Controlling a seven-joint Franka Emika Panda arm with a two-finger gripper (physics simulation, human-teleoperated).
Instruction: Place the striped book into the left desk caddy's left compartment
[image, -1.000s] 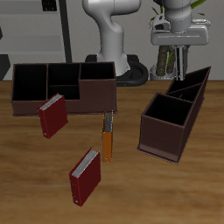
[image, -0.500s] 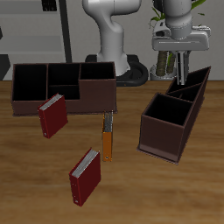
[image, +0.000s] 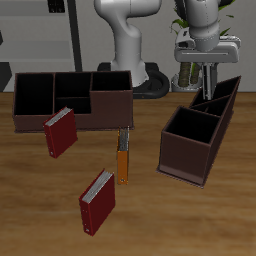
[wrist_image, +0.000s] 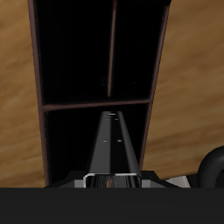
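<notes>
I am holding my tool (image: 207, 73) closed on the thin grey-and-black striped book (image: 210, 74), gripping its upper end so it is hanging upright above the tall slanted sections of the dark maroon-brown left desk caddy (image: 190, 150), toward the wooden table's (image: 200, 215) back edge. In the wrist view, the striped book (wrist_image: 115, 147) is pointing down toward the left desk caddy's (wrist_image: 156, 96) dark compartments.

No lettering, label, brand, number or sign can be read anywhere in either view. The covers of the two red books (image: 60, 132) (image: 97, 200) and the orange book (image: 122, 163) at the middle of the exterior frame are plain, and the walls of the left desk caddy (image: 196, 135) and the wide low caddy (image: 70, 100) carry no markings.
</notes>
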